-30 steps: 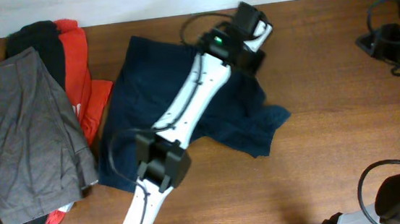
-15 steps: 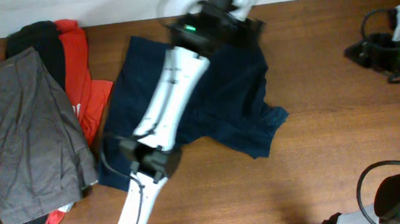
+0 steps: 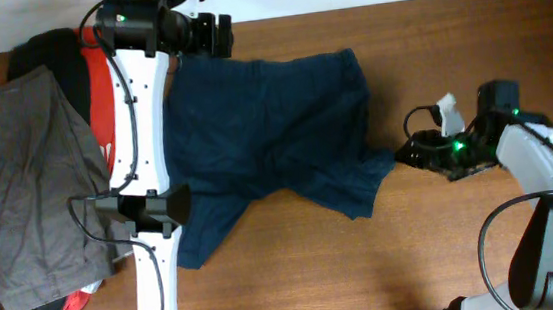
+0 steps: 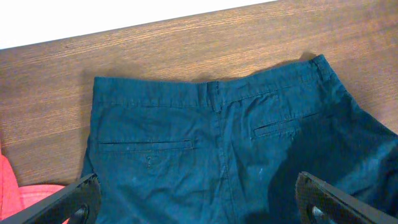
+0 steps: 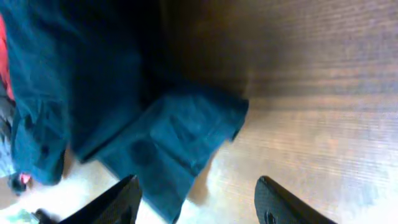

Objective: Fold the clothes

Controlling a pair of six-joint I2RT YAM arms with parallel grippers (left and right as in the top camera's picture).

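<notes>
The navy-blue shorts lie spread on the table, waistband toward the far edge and back pockets up. My left gripper hovers over the waistband's far left corner. It is wide open, with only the cloth below it. My right gripper is low beside the right leg's hem corner, which sticks out to the right. Its fingers stand apart, with bare wood and the hem's edge between them.
A pile at the left holds grey shorts, a red-orange top and a black garment. My left arm runs along the shorts' left side. Brown wooden table; white wall behind the far edge.
My left arm swung from the shorts' top right to their top left and opened. The shorts now lie flatter and wider. My right arm came in toward the right leg, jaws opening.
</notes>
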